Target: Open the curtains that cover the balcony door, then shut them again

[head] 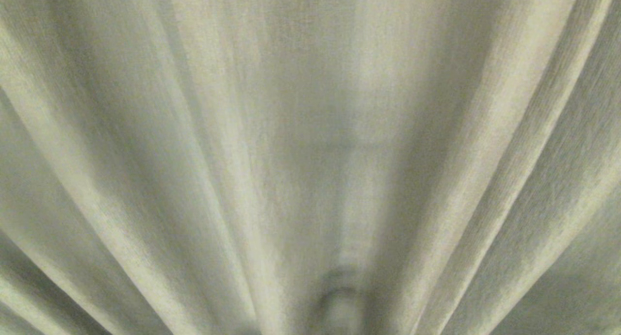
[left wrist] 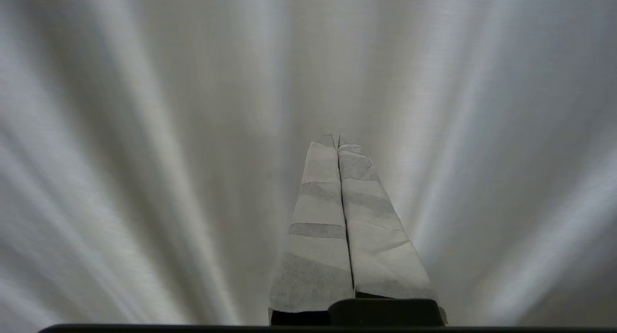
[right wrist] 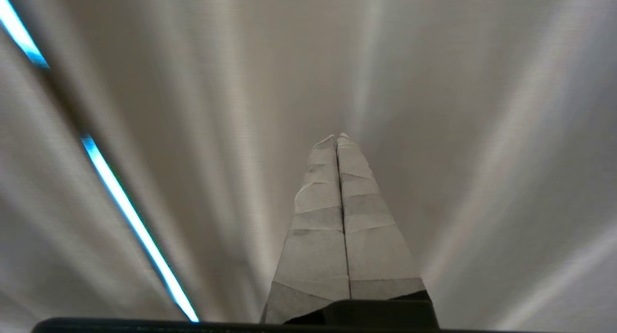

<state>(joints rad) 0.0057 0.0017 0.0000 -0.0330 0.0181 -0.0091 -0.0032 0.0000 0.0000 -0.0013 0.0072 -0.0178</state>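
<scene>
Curtains (head: 310, 131) drawn across every view.
Left pincer (left wrist: 337, 139) and right pincer (right wrist: 337, 138) are pressed fully closed, empty, before the pleats.

Left tool (left wrist: 337, 139) fingers pressed together, holding nothing; right tool (right wrist: 337, 138) likewise.

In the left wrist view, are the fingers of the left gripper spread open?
No, the left gripper has its two tape-wrapped fingers pressed together along their length, with only the curtains ahead of them.
</scene>
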